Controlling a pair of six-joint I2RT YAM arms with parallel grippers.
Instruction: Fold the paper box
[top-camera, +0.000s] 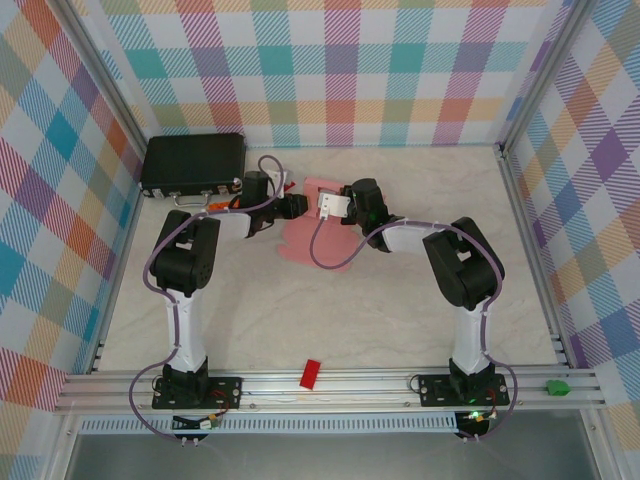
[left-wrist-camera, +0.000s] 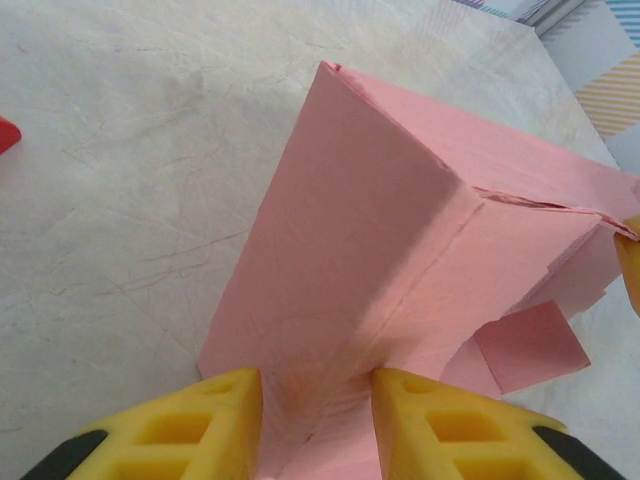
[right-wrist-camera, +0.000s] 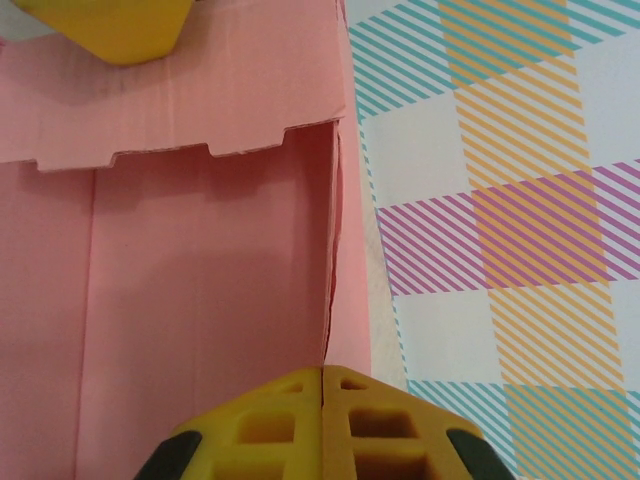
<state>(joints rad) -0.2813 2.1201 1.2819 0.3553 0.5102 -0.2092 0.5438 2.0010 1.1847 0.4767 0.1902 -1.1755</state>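
The paper box (top-camera: 312, 238) is light-pink card, partly folded up, lying mid-table between the two arms. My left gripper (top-camera: 296, 207) meets it from the left and my right gripper (top-camera: 326, 206) from the right. In the left wrist view a raised folded ridge of the paper box (left-wrist-camera: 370, 230) runs down between the left gripper's (left-wrist-camera: 317, 388) yellow fingers (left-wrist-camera: 235, 405), which stand apart and touch the card on both sides. In the right wrist view the right gripper (right-wrist-camera: 322, 372) is shut, and a thin upright wall edge of the paper box (right-wrist-camera: 200, 280) runs into its seam.
A black case (top-camera: 193, 163) lies at the back left. A small red block (top-camera: 311, 373) rests on the near rail and another (left-wrist-camera: 5, 135) sits on the table left of the box. A green piece (top-camera: 556, 386) is on the rail at the right. Checked walls (top-camera: 340, 70) enclose the table.
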